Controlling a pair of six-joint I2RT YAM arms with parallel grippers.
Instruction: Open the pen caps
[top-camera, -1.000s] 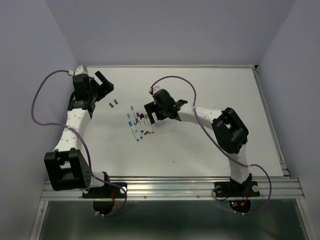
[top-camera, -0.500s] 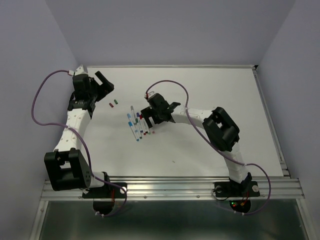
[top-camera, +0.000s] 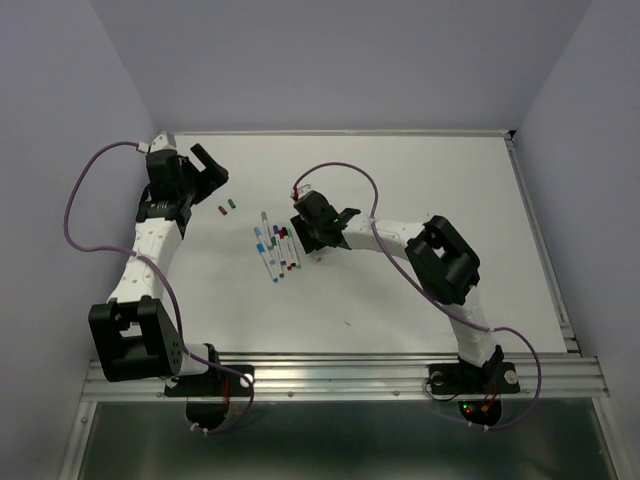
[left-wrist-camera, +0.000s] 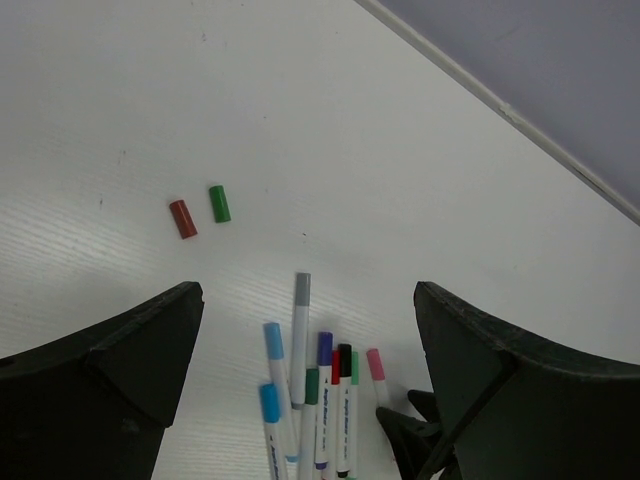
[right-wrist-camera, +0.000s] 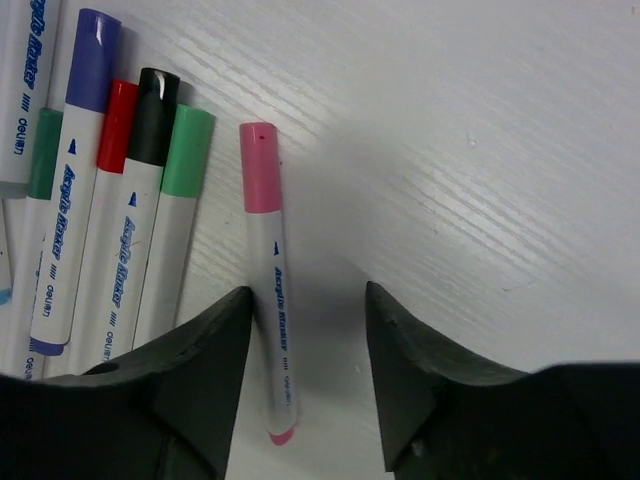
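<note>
Several pens (top-camera: 275, 250) lie side by side mid-table. In the right wrist view the pink-capped pen (right-wrist-camera: 272, 300) lies between the fingers of my right gripper (right-wrist-camera: 308, 300). It rests against the left finger (right-wrist-camera: 200, 370), and a gap separates it from the right finger. Its pink cap (right-wrist-camera: 260, 168) is on. Beside it lie pens with green (right-wrist-camera: 185, 150), black (right-wrist-camera: 155, 115), red (right-wrist-camera: 118, 125) and purple (right-wrist-camera: 93, 60) caps. My left gripper (top-camera: 205, 165) hovers wide open at the far left, holding nothing.
A loose red cap (left-wrist-camera: 183, 218) and a loose green cap (left-wrist-camera: 219, 203) lie on the white table (top-camera: 420, 170) between the left gripper and the pens. Purple walls close the table at the back and sides.
My right gripper moved left and down onto the right end of the pen row, and its jaws have narrowed around the pink pen. The left arm has not moved.
</note>
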